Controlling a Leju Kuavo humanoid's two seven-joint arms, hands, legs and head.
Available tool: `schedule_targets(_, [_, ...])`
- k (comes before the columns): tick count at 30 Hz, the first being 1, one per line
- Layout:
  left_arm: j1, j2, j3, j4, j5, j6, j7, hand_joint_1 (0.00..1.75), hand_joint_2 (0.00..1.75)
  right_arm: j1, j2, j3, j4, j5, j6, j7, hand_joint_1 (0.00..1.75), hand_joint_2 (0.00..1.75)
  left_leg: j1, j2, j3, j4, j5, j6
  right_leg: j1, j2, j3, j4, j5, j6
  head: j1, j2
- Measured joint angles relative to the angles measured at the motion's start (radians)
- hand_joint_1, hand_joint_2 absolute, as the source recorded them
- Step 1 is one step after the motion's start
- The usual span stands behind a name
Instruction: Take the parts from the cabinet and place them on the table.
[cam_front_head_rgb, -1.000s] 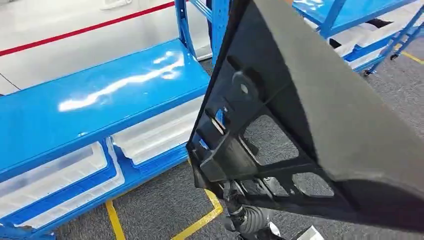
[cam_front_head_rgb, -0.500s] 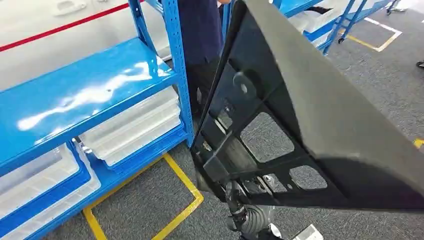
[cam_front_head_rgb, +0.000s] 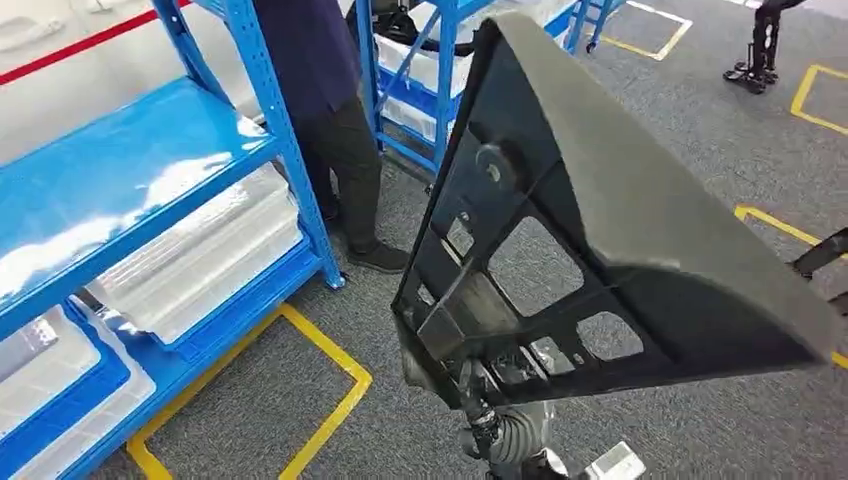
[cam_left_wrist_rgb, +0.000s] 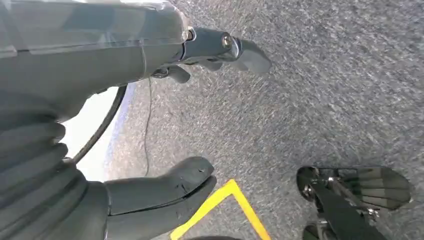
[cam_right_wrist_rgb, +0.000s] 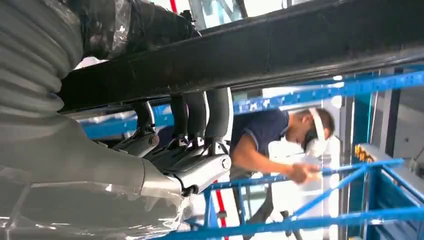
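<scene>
Step in hand, as I judge it: carry leg. The part (cam_front_head_rgb: 620, 230), a big black plastic panel w/ ribbed frame and cut-out windows on its underside, is off the cabinet and held up in front of the body, tilted, one corner high and far, broad face sloping down to the right. Right hand (cam_right_wrist_rgb: 185, 145) grips it: fingers (cam_right_wrist_rgb: 200, 112) hooked over a black edge of the part, thumb side underneath, so holding, not loose. Head view shows a bit of the right arm under the part's near edge. Left hand (cam_left_wrist_rgb: 165, 125) hangs over grey carpet, thumb and fingers apart, nothing between them. Blue shelf rack (cam_front_head_rgb: 130, 180) sits left, glossy top shelf, clear plastic bins (cam_front_head_rgb: 200, 260) on the lower tier. A person (cam_front_head_rgb: 330, 120) in dark top and dark trousers stands just beside the rack's far post; right wrist view shows a person leaning to a blue frame. Yellow floor tape (cam_front_head_rgb: 320, 400) marks a bay on the carpet near the rack's foot; more yellow outlines far right. No table seen yet, so task is prob. about midway: part taken, not placed. Next move calls for finding the table, keeping the one-hand hold firm since the panel is large and tilted, and giving the person and rack posts room. Labels/writing: none readable on part, bins or rack.
</scene>
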Motion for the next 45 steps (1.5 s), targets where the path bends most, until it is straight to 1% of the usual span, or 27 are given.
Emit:
schedule_targets(1, [0.0, 0.0, 0.0, 0.0, 0.0, 0.0, 0.0, 0.0, 1.75, 0.001, 0.0, 0.0, 0.0, -0.001, 0.0, 0.0, 1.75, 1.75, 0.001, 0.005, -0.001, 0.003, -0.002, -0.006, -0.008, 0.011, -0.001, -0.009, 0.009, -0.013, 0.0, 0.0])
schedule_targets(3, [0.002, -0.002, 0.0, 0.0, 0.002, 0.0, 0.0, 0.0, 1.75, 0.003, 0.001, 0.0, 0.0, -0.001, 0.001, 0.0, 1.75, 1.75, 0.009, -0.088, -0.027, 0.061, -0.061, -0.018, -0.011, 0.025, -0.009, -0.013, 0.021, -0.027, 0.0, 0.0])
schedule_targets(4, [0.005, -0.003, 0.0, 0.0, 0.002, -0.001, 0.0, 0.0, 1.75, 0.003, 0.001, 0.0, 0.0, -0.001, 0.001, 0.0, 1.75, 1.75, 0.01, -0.105, -0.056, 0.134, -0.108, -0.019, -0.009, 0.034, -0.015, -0.013, 0.025, -0.032, 0.0, 0.0])
schedule_targets(6, [0.009, -0.002, 0.001, 0.0, 0.003, -0.001, 0.0, 0.0, 1.75, 0.004, 0.0, 0.0, 0.002, -0.004, 0.001, 0.0, 1.75, 1.75, 0.01, -0.113, -0.118, 0.283, -0.172, -0.021, -0.004, 0.059, -0.028, -0.011, 0.033, -0.035, 0.0, 0.0])
schedule_targets(7, [0.011, -0.002, 0.001, 0.0, 0.003, -0.001, 0.0, 0.0, 1.75, 0.004, 0.0, -0.001, 0.003, -0.005, 0.001, 0.0, 1.75, 1.75, 0.01, -0.113, -0.128, 0.31, -0.169, -0.02, -0.003, 0.073, -0.033, -0.009, 0.037, -0.034, 0.0, 0.0])
schedule_targets(10, [0.01, -0.002, 0.001, 0.0, 0.005, -0.002, 0.0, 0.0, 1.75, 0.004, 0.001, -0.003, 0.004, -0.006, 0.001, 0.0, 1.75, 1.75, 0.01, -0.126, -0.032, 0.128, -0.056, -0.011, -0.003, 0.112, -0.04, 0.001, 0.041, -0.029, 0.0, 0.0])
schedule_targets(11, [0.011, -0.002, 0.001, 0.0, 0.005, -0.002, 0.0, 0.0, 1.75, 0.004, 0.001, -0.003, 0.005, -0.006, 0.001, 0.0, 1.75, 1.75, 0.011, -0.157, 0.013, 0.041, -0.023, -0.005, -0.003, 0.123, -0.042, 0.005, 0.042, -0.027, 0.0, 0.0])
schedule_targets(12, [0.012, -0.002, 0.002, 0.0, 0.006, -0.002, 0.0, 0.0, 1.75, 0.004, 0.002, -0.003, 0.005, -0.008, 0.002, 0.0, 1.75, 1.75, 0.01, -0.204, 0.021, 0.012, -0.04, -0.002, 0.002, 0.131, -0.049, 0.011, 0.044, -0.02, 0.0, 0.0])
schedule_targets(16, [0.005, -0.002, 0.006, 0.0, 0.011, -0.003, 0.0, 0.0, 1.75, 0.007, 0.003, -0.008, 0.006, -0.009, 0.002, 0.0, 1.75, 1.75, 0.005, -0.168, 0.023, -0.002, -0.025, 0.014, -0.006, 0.176, -0.064, 0.002, 0.066, 0.012, 0.0, 0.0])
schedule_targets(17, [0.005, -0.006, 0.009, 0.0, 0.013, -0.003, 0.0, 0.0, 1.75, 0.01, 0.003, -0.01, 0.006, -0.008, 0.001, 0.0, 1.75, 1.75, 0.014, -0.145, 0.024, -0.014, -0.014, 0.022, -0.007, 0.157, -0.068, 0.015, 0.057, 0.012, 0.0, 0.0])
schedule_targets(19, [0.008, -0.006, 0.015, 0.0, 0.013, -0.003, 0.0, 0.0, 1.75, 0.011, 0.003, -0.014, 0.008, -0.008, -0.003, 0.0, 1.75, 1.75, 0.011, -0.124, 0.019, -0.017, -0.007, 0.034, -0.001, 0.078, -0.114, 0.112, -0.02, 0.017, 0.001, 0.0])
schedule_targets(21, [0.013, -0.006, 0.019, 0.0, 0.013, -0.003, 0.0, 0.0, 1.75, 0.019, 0.003, -0.019, 0.014, -0.009, -0.006, 0.0, 1.75, 1.75, 0.008, -0.095, 0.012, -0.014, -0.007, 0.034, -0.006, 0.055, -0.179, 0.265, -0.091, 0.022, 0.001, 0.0])
schedule_targets(22, [0.014, -0.006, 0.019, 0.0, 0.013, -0.003, 0.0, 0.0, 1.75, 0.025, 0.003, -0.023, 0.017, -0.009, -0.006, 0.0, 1.75, 1.75, 0.008, -0.079, 0.009, -0.012, -0.007, 0.034, -0.008, 0.053, -0.19, 0.298, -0.095, 0.025, 0.001, 0.0])
schedule_targets(23, [0.014, -0.006, 0.02, 0.0, 0.013, -0.003, 0.0, 0.0, 1.75, 0.029, 0.003, -0.026, 0.019, -0.009, -0.008, 0.0, 1.75, 1.75, 0.008, -0.068, 0.008, -0.012, -0.008, 0.033, -0.01, 0.05, -0.178, 0.283, -0.079, 0.026, 0.002, 0.0])
schedule_targets(25, [0.011, -0.007, 0.02, 0.0, 0.013, -0.003, 0.0, 0.0, 1.75, 0.038, 0.003, -0.032, 0.023, -0.009, -0.011, 0.0, 1.75, 1.75, 0.008, -0.046, 0.011, -0.011, -0.01, 0.03, -0.01, 0.035, -0.088, 0.133, -0.005, 0.022, 0.002, 0.0])
schedule_targets(26, [0.01, -0.008, 0.021, 0.0, 0.012, -0.003, 0.0, 0.0, 1.75, 0.041, 0.003, -0.034, 0.023, -0.008, -0.012, -0.001, 1.75, 1.75, 0.008, -0.037, 0.014, -0.011, -0.012, 0.027, -0.008, 0.004, -0.033, 0.042, 0.026, 0.017, 0.002, 0.0])
schedule_targets(27, [0.011, -0.008, 0.022, 0.0, 0.012, -0.003, 0.0, 0.0, 1.75, 0.042, 0.003, -0.036, 0.024, -0.006, -0.012, -0.001, 1.75, 1.75, 0.002, -0.028, 0.015, -0.01, -0.015, 0.021, 0.004, -0.042, -0.008, -0.008, 0.011, 0.009, 0.001, 0.0])
schedule_targets(31, [0.006, -0.009, 0.025, 0.0, 0.01, -0.003, -0.001, 0.0, 1.75, 0.053, 0.007, -0.042, 0.024, -0.003, -0.012, -0.001, 1.75, 1.75, -0.001, 0.008, 0.022, -0.01, -0.018, 0.001, 0.011, 0.007, -0.021, -0.012, 0.023, -0.008, 0.001, 0.0])
schedule_targets(32, [0.005, -0.009, 0.026, 0.0, 0.009, -0.003, -0.001, 0.0, 1.75, 0.055, 0.008, -0.043, 0.024, -0.002, -0.012, -0.001, 1.75, 1.75, 0.004, -0.009, 0.018, -0.004, -0.03, -0.007, -0.002, 0.016, -0.016, -0.023, 0.031, -0.018, 0.001, 0.0])
schedule_targets(33, [0.005, -0.009, 0.026, 0.0, 0.008, -0.003, -0.001, 0.0, 1.75, 0.056, 0.01, -0.045, 0.024, -0.001, -0.013, -0.001, 1.75, 1.75, 0.007, -0.069, 0.008, 0.031, -0.061, -0.011, -0.003, 0.026, -0.017, -0.025, 0.034, -0.025, 0.001, 0.0])
schedule_targets(34, [0.007, -0.009, 0.026, 0.0, 0.008, -0.003, -0.001, 0.0, 1.75, 0.056, 0.011, -0.046, 0.024, -0.001, -0.013, -0.001, 1.75, 1.75, 0.007, -0.097, -0.019, 0.094, -0.102, -0.013, -0.002, 0.034, -0.021, -0.024, 0.037, -0.029, 0.001, 0.0])
schedule_targets(37, [0.01, -0.01, 0.027, 0.0, 0.008, -0.003, 0.0, 0.0, 1.75, 0.058, 0.014, -0.052, 0.027, -0.001, -0.014, -0.001, 1.75, 1.75, 0.009, -0.113, -0.115, 0.303, -0.184, -0.017, 0.0, 0.07, -0.03, -0.02, 0.039, -0.032, 0.001, 0.0])
schedule_targets(39, [0.013, -0.01, 0.029, 0.0, 0.008, -0.003, 0.0, 0.0, 1.75, 0.061, 0.014, -0.056, 0.031, 0.0, -0.015, -0.001, 1.75, 1.75, 0.011, -0.114, -0.094, 0.257, -0.13, -0.016, -0.002, 0.099, -0.03, -0.014, 0.04, -0.031, 0.001, 0.0])
schedule_targets(41, [0.013, -0.01, 0.032, 0.0, 0.008, -0.003, 0.0, 0.0, 1.75, 0.062, 0.016, -0.057, 0.031, 0.002, -0.015, 0.0, 1.75, 1.75, 0.016, -0.14, -0.014, 0.081, -0.032, -0.016, -0.005, 0.127, -0.031, -0.004, 0.037, -0.026, 0.001, 0.0])
schedule_targets(42, [0.015, -0.01, 0.034, 0.0, 0.008, -0.003, 0.0, 0.0, 1.75, 0.063, 0.018, -0.057, 0.031, 0.005, -0.015, 0.0, 1.75, 1.75, 0.021, -0.192, 0.008, 0.032, -0.032, -0.016, -0.006, 0.136, -0.037, 0.002, 0.036, -0.019, 0.001, 0.0])
schedule_targets(43, [0.017, -0.01, 0.037, 0.0, 0.008, -0.003, 0.0, 0.0, 1.75, 0.063, 0.021, -0.058, 0.03, 0.012, -0.016, 0.003, 1.75, 1.75, 0.02, -0.209, 0.009, 0.009, -0.037, -0.014, -0.001, 0.149, -0.048, 0.015, 0.035, -0.012, 0.002, 0.0])
schedule_targets(45, [0.008, -0.01, 0.042, 0.0, 0.01, -0.003, 0.0, 0.0, 1.75, 0.066, 0.026, -0.06, 0.029, 0.029, -0.017, 0.014, 1.75, 1.75, 0.013, -0.19, 0.004, 0.021, -0.036, -0.003, -0.005, 0.17, -0.057, 0.007, 0.046, 0.005, 0.001, 0.0])
